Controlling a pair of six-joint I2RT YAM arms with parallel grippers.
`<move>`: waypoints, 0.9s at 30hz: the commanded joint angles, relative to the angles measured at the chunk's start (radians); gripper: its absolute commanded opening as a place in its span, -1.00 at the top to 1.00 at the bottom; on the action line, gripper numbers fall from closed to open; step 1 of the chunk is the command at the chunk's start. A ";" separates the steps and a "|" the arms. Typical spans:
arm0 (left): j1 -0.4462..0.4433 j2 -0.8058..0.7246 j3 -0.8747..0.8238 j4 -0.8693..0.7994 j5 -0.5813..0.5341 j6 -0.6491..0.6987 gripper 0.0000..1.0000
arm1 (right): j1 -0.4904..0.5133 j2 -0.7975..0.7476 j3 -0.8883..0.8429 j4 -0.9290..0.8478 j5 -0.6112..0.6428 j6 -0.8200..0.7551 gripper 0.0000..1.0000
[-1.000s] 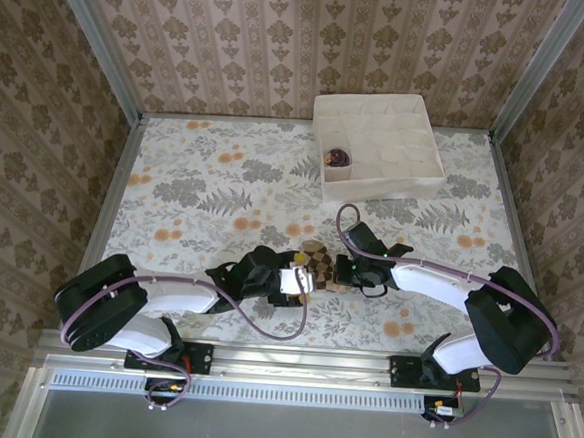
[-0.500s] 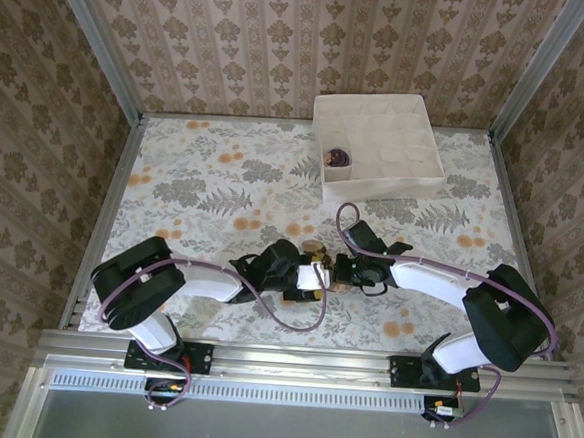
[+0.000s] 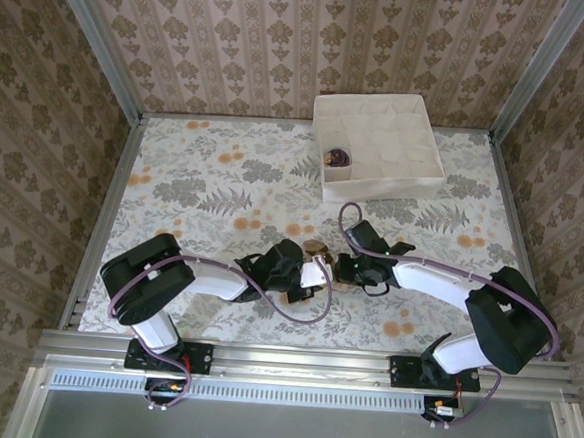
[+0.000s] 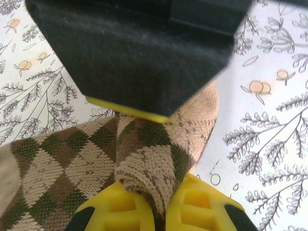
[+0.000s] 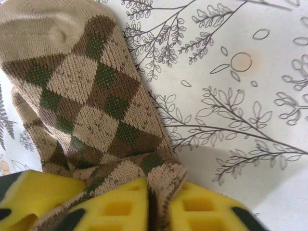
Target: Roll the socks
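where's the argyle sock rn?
Top view: argyle sock sits around the centre of the table, bunched between left claw and right claw, nearer the arms than the white divider box. Both claws pinch its fabric.

Floral-patterned table (image 3: 204,188), white divider box (image 3: 377,150) at its far right, argyle sock (image 5: 91,96) lying near the front middle

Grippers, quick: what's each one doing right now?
Left gripper: closed, pinching a fold of the argyle sock.
Right gripper: closed on the same sock's edge, fabric between its pads.
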 commanded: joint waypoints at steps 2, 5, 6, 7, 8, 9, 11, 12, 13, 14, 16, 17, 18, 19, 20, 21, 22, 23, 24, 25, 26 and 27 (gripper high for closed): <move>0.005 0.013 -0.018 0.083 -0.029 -0.167 1.00 | 0.002 -0.082 -0.047 -0.061 0.055 -0.001 0.43; 0.033 0.038 -0.030 0.152 -0.005 -0.265 1.00 | -0.002 -0.137 -0.061 -0.057 0.072 0.002 0.20; 0.043 0.047 -0.043 0.190 -0.002 -0.301 1.00 | -0.004 -0.156 -0.064 -0.056 0.072 -0.002 0.11; 0.052 0.053 -0.057 0.223 -0.003 -0.331 1.00 | -0.004 -0.174 -0.068 -0.052 0.073 -0.008 0.07; 0.060 0.058 -0.077 0.263 -0.007 -0.362 1.00 | -0.006 -0.196 -0.073 -0.049 0.074 -0.017 0.04; 0.069 0.058 -0.099 0.303 -0.010 -0.389 1.00 | -0.007 -0.217 -0.082 -0.039 0.073 -0.026 -0.02; 0.080 0.058 -0.137 0.360 -0.015 -0.429 1.00 | -0.014 -0.252 -0.100 -0.017 0.063 -0.048 -0.09; 0.081 0.057 -0.155 0.383 -0.015 -0.448 1.00 | -0.018 -0.268 -0.109 0.001 0.051 -0.064 -0.11; 0.081 0.055 -0.172 0.402 -0.015 -0.463 1.00 | -0.021 -0.283 -0.116 0.018 0.035 -0.083 -0.13; 0.081 0.054 -0.186 0.416 -0.015 -0.476 1.00 | -0.022 -0.294 -0.123 0.034 0.024 -0.096 -0.14; 0.082 0.051 -0.219 0.452 -0.019 -0.505 1.00 | -0.024 -0.313 -0.140 0.082 -0.001 -0.121 -0.20; 0.084 0.049 -0.232 0.468 -0.024 -0.513 1.00 | -0.025 -0.317 -0.149 0.104 -0.016 -0.128 -0.21; 0.087 0.045 -0.243 0.479 -0.027 -0.520 1.00 | -0.026 -0.319 -0.156 0.126 -0.029 -0.133 -0.22; 0.093 0.041 -0.249 0.485 -0.025 -0.524 1.00 | -0.026 -0.317 -0.163 0.148 -0.040 -0.135 -0.23; 0.100 0.040 -0.247 0.486 -0.015 -0.527 1.00 | -0.026 -0.313 -0.170 0.172 -0.052 -0.138 -0.23; 0.110 0.042 -0.241 0.481 0.004 -0.531 1.00 | -0.027 -0.303 -0.177 0.195 -0.064 -0.140 -0.23; 0.118 0.045 -0.235 0.476 0.022 -0.534 1.00 | -0.027 -0.294 -0.181 0.213 -0.071 -0.140 -0.23; 0.127 0.051 -0.227 0.469 0.039 -0.538 1.00 | -0.027 -0.282 -0.184 0.234 -0.082 -0.141 -0.24; 0.133 0.058 -0.221 0.466 0.048 -0.541 1.00 | -0.028 -0.271 -0.185 0.256 -0.094 -0.141 -0.24; 0.138 0.064 -0.219 0.472 0.054 -0.544 1.00 | -0.028 -0.259 -0.186 0.276 -0.104 -0.141 -0.25; 0.138 0.069 -0.221 0.479 0.057 -0.547 1.00 | -0.030 -0.252 -0.188 0.295 -0.113 -0.140 -0.26; 0.140 0.075 -0.225 0.488 0.061 -0.550 1.00 | -0.032 -0.242 -0.192 0.318 -0.121 -0.140 -0.26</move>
